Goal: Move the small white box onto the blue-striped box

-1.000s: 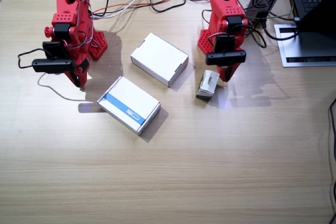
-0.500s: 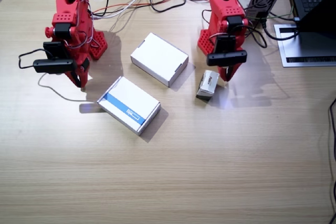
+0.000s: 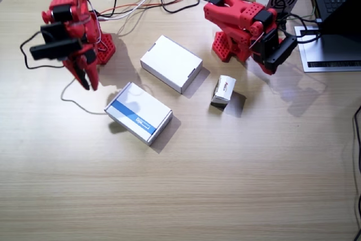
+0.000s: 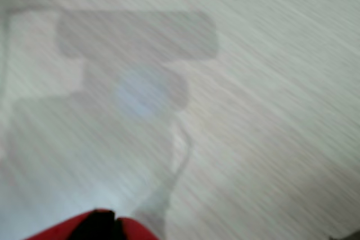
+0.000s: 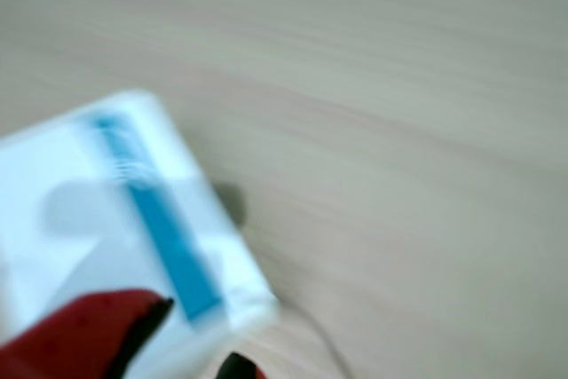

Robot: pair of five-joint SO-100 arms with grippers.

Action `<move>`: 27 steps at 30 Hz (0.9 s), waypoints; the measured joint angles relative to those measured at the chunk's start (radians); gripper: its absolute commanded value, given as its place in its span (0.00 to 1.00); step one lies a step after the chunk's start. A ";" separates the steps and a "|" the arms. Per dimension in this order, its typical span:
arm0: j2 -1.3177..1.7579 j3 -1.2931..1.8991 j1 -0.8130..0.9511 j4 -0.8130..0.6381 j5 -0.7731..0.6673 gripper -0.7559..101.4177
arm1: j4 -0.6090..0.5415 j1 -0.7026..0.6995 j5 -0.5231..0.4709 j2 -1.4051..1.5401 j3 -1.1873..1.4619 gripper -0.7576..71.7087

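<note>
Wood-grain laminate forms the table (image 3: 237, 184), on which everything rests. Of the three cartons, the plain white box (image 3: 171, 62) and the blue-striped box (image 3: 138, 112) are the largest; the striped one lies nearer the camera, turned diagonally, its blue band running along the long edge that faces the camera. Its blurred corner and band are also seen in a wrist view (image 5: 155, 210), so that camera is judged to ride on the right arm.

Both red arms are lifted off the table. The right gripper (image 3: 84, 77) hangs just beyond the far corner of the striped box; whether its jaws are parted cannot be told, and nothing is seen held between them. The left gripper (image 3: 269, 65) is raised and swung aside toward the laptop; its jaws are hidden from the fixed camera, and the other wrist view shows only blurred bare table, so their state cannot be told either.

Smallest of all, the small white box (image 3: 225, 90) stands on the table, untouched, well apart from the striped box. It lies nearer the left gripper, toward the table's middle and slightly toward the camera from those jaws. Its long axis runs roughly away from the camera, slightly slanted, so a grasp across its short sides is judged likeliest.
</note>
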 measured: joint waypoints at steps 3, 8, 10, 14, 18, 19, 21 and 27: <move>-0.003 0.000 0.040 0.000 -0.066 0.01 | 0.044 -0.181 0.078 -0.311 -0.325 0.48; -0.003 0.000 0.049 0.000 -0.110 0.01 | 0.114 -0.347 0.101 -0.792 -0.793 0.60; -0.003 0.000 0.049 0.000 -0.124 0.01 | 0.118 -0.433 0.117 -0.977 -0.933 0.62; -0.003 0.000 0.049 0.002 -0.160 0.01 | 0.121 -0.560 0.118 -1.335 -1.213 0.64; -0.003 0.000 0.049 0.002 -0.176 0.01 | 0.247 -0.637 0.107 -1.789 -1.663 0.70; -0.003 0.000 0.049 0.002 -0.181 0.01 | 0.261 -0.655 0.092 -1.891 -1.789 0.72; -0.003 0.000 0.049 0.002 -0.193 0.01 | 0.273 -0.689 0.080 -2.011 -1.944 0.74; -0.003 0.000 0.049 0.002 -0.235 0.01 | 0.276 -0.739 0.035 -2.189 -2.241 0.76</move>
